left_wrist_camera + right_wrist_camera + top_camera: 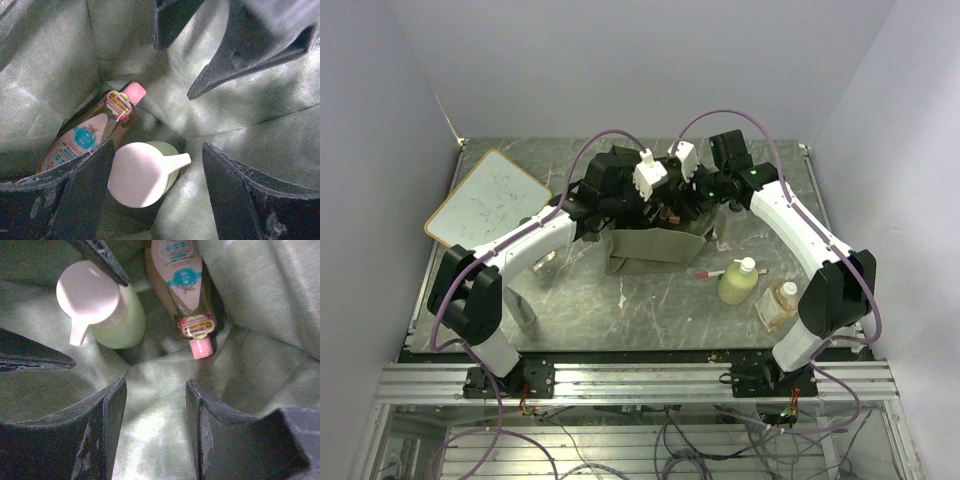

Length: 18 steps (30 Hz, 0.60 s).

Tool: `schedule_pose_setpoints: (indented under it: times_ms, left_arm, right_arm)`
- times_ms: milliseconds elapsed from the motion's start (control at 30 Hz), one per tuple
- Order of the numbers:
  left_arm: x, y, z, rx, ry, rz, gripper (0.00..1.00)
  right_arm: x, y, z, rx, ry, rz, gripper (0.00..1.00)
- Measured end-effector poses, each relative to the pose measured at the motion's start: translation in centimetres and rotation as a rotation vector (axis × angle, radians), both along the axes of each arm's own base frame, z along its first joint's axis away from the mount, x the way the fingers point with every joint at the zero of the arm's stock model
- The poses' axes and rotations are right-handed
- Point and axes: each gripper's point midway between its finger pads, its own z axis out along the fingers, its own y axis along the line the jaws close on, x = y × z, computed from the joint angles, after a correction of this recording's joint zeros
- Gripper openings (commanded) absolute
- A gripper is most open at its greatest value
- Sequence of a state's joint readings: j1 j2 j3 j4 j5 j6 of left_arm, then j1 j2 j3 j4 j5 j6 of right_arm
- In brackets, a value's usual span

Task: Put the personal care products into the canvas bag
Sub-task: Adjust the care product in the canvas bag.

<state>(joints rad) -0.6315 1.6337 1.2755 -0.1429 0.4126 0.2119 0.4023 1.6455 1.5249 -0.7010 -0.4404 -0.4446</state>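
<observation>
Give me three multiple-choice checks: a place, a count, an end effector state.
1. The pink-capped orange bottle lies: A inside the canvas bag; B behind it; C in front of it.
2. Bottles on the table outside the bag: A none; B two; C four.
3. The left end effector is: A shut on a bottle; B open, empty; C out of view.
Answers: A, both wrist views show it on the bag's floor; C, a yellow-green, an amber, a grey and a clear bottle; B, its jaws stand apart, gripping nothing.
</observation>
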Motion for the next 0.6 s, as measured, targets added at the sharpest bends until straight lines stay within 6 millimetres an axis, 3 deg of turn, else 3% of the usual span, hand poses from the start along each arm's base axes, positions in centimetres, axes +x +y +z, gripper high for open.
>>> schedule_pose_setpoints:
  times_ms: [167, 400, 600]
  left_arm:
    - [0.2, 0.1, -0.2, 0.013, -0.005, 0.021, 0.89]
    - [0.1, 0.3, -0.3, 0.012, 0.027, 0.047, 0.95]
    - [-0.1, 0.2, 2.6, -0.043, -0.007, 0.053, 0.93]
  right_arm:
    - [-0.9, 0.2, -1.8, -0.004, 0.046, 0.048, 0.49]
    - [-2.5, 0.5, -2.3, 0.029, 0.081, 0.096, 0.48]
    - [-2.3, 0.0, -1.8, 0.050, 0.063, 0.091, 0.50]
